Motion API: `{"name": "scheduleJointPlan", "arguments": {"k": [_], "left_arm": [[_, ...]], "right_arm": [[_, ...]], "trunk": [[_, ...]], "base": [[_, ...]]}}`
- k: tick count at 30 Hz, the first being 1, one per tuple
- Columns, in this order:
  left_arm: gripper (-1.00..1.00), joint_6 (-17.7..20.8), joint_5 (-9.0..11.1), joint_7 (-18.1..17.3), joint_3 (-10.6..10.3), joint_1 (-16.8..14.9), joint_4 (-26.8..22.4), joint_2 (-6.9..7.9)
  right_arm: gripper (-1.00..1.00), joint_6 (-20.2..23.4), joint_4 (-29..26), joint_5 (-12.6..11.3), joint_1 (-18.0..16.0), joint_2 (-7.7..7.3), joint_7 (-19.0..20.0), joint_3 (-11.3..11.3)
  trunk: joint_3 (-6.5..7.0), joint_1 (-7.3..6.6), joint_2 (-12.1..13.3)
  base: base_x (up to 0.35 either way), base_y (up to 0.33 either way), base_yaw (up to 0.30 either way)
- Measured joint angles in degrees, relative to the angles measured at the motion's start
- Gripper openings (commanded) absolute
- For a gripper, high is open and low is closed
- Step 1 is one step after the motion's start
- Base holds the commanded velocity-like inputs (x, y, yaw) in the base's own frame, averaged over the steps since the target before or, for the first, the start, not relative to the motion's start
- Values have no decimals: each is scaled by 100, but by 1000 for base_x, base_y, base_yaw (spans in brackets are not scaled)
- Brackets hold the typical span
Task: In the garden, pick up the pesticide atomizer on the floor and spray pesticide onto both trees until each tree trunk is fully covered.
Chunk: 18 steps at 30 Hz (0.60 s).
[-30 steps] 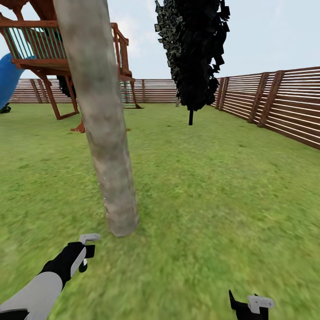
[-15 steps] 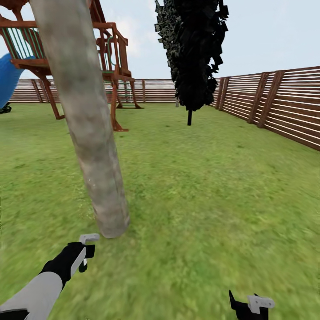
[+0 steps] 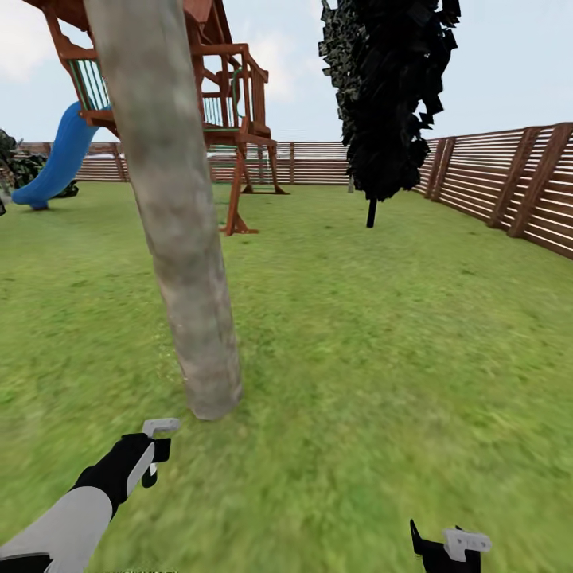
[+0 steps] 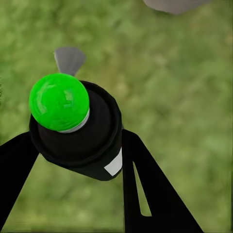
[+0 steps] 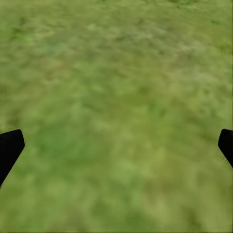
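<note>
Now clamped in left pincer (image 4: pixel 73 160): pesticide atomizer (image 4: pixel 73 126), green-capped, held over lawn (image 3: pixel 382 358). Tree trunk (image 3: pixel 179 239) just ahead of left pincer, apart. Right pincer (image 5: pixel 116 145) spread wide, empty.

Bright, flat daylight fills my head view, with hardly any cast shadows on the lawn (image 3: pixel 382 334). Grass at the lower frame and in both my wrist views is smeared and soft.
</note>
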Motion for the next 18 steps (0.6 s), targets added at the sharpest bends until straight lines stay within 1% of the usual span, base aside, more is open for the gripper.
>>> {"name": "scheduleJointPlan", "arguments": {"k": [5,15,18], "left_arm": [[-100,0,0,0,0,0,0,0],[-100,-11,0,0,-9,-2,3,-16],[-100,-9,0,0,-9,0,1,-18]], "right_arm": [[100,0,0,1,0,0,0,0],[100,-1,-1,2,1,-2,0,0],[100,0,0,2,0,3,0,0]], "trunk": [[0,-1,0],[0,-1,0],[0,-1,0]], "base": [[136,-269,250],[146,-269,19],[146,-269,181]]}}
